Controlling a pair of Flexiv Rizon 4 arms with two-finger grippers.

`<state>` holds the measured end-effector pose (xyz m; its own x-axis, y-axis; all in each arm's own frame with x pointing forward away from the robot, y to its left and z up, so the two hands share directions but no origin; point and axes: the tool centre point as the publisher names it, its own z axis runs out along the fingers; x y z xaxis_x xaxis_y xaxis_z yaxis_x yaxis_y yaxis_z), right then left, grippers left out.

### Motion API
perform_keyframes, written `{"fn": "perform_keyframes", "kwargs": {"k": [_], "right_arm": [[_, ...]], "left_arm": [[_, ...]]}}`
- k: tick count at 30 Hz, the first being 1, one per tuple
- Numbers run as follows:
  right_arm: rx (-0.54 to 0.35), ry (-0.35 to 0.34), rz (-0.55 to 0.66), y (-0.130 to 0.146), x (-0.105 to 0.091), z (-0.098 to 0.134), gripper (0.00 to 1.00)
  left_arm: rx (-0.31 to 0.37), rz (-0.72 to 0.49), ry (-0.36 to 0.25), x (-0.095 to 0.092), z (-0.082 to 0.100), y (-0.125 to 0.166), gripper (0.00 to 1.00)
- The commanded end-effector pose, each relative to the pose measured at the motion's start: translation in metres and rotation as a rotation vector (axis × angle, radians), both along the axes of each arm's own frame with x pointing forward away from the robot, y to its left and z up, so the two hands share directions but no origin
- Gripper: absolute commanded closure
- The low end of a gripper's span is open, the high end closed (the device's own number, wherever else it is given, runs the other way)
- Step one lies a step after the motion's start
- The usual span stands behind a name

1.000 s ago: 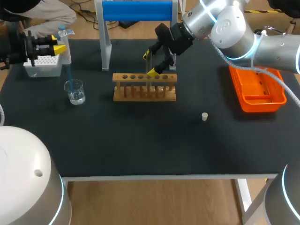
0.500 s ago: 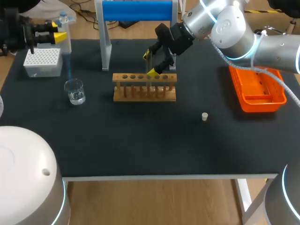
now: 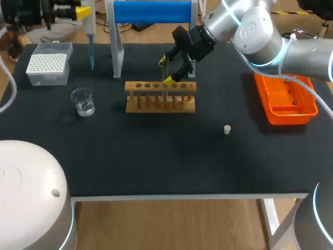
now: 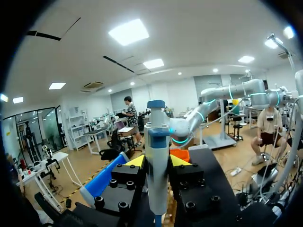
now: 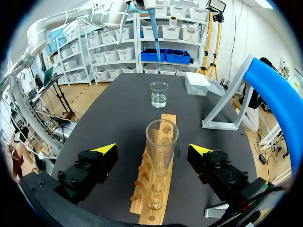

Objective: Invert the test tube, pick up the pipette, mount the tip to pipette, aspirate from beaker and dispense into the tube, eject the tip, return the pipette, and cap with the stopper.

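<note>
Between the spread fingers of the right gripper (image 5: 154,150) stands the test tube (image 5: 161,142), upright in the wooden rack (image 5: 152,201) with its open mouth up. A clear gap shows from the glass to each yellow tip, so neither finger touches it. Ahead of this gripper, past the far end of the rack, sits the beaker (image 5: 159,94) with a little clear liquid, and beyond it, off to one side, the white tip box (image 5: 197,82). Beside the gripper, well apart, rises the blue stand (image 5: 279,90). The left gripper (image 4: 157,161) is clamped on the pipette (image 4: 156,184), its two fingers pressing the white body from both sides, with the blue-collared plunger end standing above them. Below that gripper the pipette hangs upright with a blue tip (image 3: 92,54) mounted. Its point is in the air between the tip box and the stand's leg, well apart from the beaker. Well apart from both grippers, the small white stopper (image 3: 227,129) lies on the black table (image 3: 156,156), and the orange basket (image 3: 286,99) sits near the right arm (image 3: 270,36).
</note>
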<state>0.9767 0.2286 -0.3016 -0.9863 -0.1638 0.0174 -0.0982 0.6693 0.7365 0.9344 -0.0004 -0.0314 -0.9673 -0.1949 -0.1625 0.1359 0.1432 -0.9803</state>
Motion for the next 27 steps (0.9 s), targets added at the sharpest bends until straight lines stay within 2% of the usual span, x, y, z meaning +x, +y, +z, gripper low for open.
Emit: {"fn": "perform_keyframes", "kwargs": {"k": [1, 3, 11, 19, 27], "right_arm": [[-0.004, 0.001, 0.0, -0.001, 0.0, 0.001, 0.0], [-0.004, 0.001, 0.0, -0.001, 0.0, 0.001, 0.0], [-0.004, 0.001, 0.0, -0.001, 0.0, 0.001, 0.0], [-0.004, 0.001, 0.0, -0.001, 0.0, 0.001, 0.0], [-0.004, 0.001, 0.0, -0.001, 0.0, 0.001, 0.0]], "left_arm": [[-0.005, -0.042, 0.018, 0.014, 0.015, -0.021, 1.0], [-0.003, -0.051, 0.035, 0.016, 0.02, -0.03, 1.0], [-0.087, -0.135, 0.071, 0.025, 0.032, -0.071, 1.0], [-0.118, -0.169, 0.08, 0.033, 0.035, -0.11, 1.0], [-0.122, -0.195, 0.085, 0.04, 0.048, -0.145, 1.0]]}}
